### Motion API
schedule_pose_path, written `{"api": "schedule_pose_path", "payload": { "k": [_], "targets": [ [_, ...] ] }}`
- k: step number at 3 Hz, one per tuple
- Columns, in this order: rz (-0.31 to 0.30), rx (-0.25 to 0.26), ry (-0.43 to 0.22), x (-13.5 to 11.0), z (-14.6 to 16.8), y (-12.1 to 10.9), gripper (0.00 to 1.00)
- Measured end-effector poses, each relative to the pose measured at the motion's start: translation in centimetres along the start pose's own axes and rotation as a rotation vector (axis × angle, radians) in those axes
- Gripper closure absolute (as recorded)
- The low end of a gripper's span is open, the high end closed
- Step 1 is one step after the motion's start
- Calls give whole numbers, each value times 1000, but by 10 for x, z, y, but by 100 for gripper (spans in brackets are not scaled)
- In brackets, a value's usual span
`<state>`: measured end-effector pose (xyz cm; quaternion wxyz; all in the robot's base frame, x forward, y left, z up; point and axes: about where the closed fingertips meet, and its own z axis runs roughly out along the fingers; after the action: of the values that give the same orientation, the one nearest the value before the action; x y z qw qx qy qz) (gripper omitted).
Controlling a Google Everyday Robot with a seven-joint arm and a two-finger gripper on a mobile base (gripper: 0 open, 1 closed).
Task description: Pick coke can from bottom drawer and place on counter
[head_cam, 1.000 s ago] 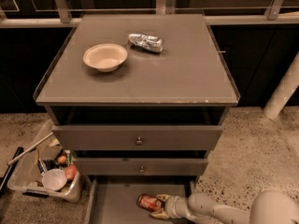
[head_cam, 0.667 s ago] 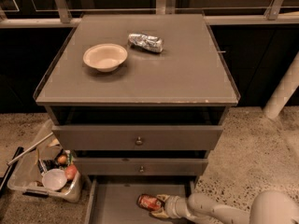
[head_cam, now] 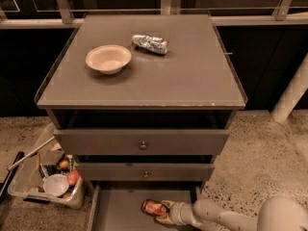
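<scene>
The coke can point(head_cam: 153, 207), red with pale marks, lies on its side in the open bottom drawer point(head_cam: 115, 211), right of the drawer's middle. My gripper point(head_cam: 162, 210) reaches in from the lower right, low inside the drawer, with its pale fingers point(head_cam: 166, 204) around the can's right end. The arm runs off toward the bottom right corner. The counter point(head_cam: 192, 76) is the broad grey-brown top above the three drawers.
On the counter stand a cream bowl point(head_cam: 108, 58) at the left and a dented silver can point(head_cam: 150, 43) lying to the right of it. The two upper drawers with round knobs point(head_cam: 143, 145) are closed. A clear bin point(head_cam: 45, 179) of items sits on the floor at the left. A white post point(head_cam: 292, 93) stands right.
</scene>
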<state>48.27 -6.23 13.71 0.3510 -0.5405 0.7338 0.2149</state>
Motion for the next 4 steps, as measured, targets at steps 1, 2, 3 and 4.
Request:
{"api": "schedule_pose_path", "payload": {
  "k": [1,2,3,4],
  "targets": [
    [-29,-25,-18,-10,-11,6,100],
    [-58,-58,-63,-27,-39,11,100],
    [-105,-62,-88,-45,-74,15,100],
    [-154,-57,-96,-64,-110,17,100]
  ]
}}
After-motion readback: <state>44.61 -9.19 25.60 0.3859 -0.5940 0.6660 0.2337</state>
